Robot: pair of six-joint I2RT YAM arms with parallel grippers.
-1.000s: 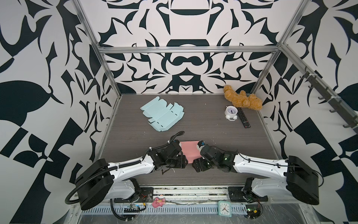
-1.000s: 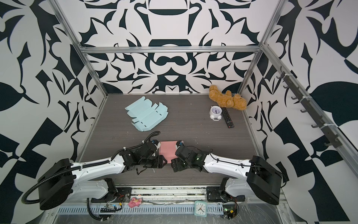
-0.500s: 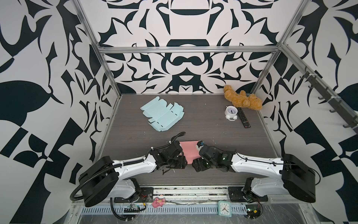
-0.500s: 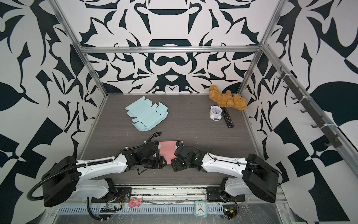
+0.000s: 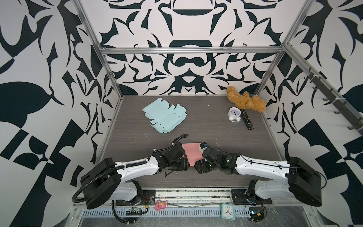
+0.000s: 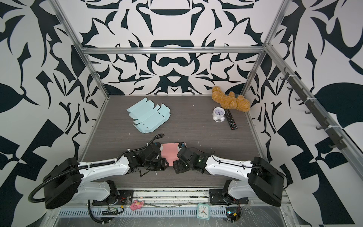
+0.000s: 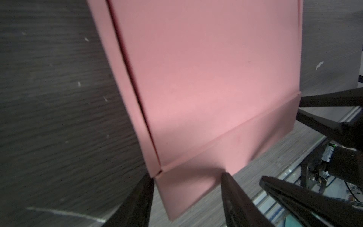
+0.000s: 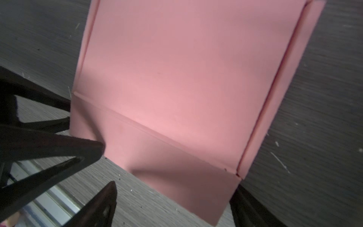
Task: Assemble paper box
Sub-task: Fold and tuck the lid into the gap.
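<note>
The pink box (image 5: pixel 193 155) lies flat at the tabletop's (image 5: pixel 216 127) front edge between both arms, its near flap (image 7: pixel 245 141) straddled by the spread, empty right fingers (image 8: pixel 102 206) and by the left fingers (image 7: pixel 137 204), though I cannot tell whether those are pinching it.

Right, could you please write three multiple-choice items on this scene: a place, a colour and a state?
1. Where does the remote lie? A) beside the alarm clock B) in a gripper C) at the far left corner
2. What colour is the folded box? A) green B) pink C) yellow
3. How is the light-blue blank? A) closed up B) crumpled C) lying flat, unfolded
Answers: 1 A, they lie side by side; 2 B, pink in every view; 3 C, its flaps lie spread out.
</note>
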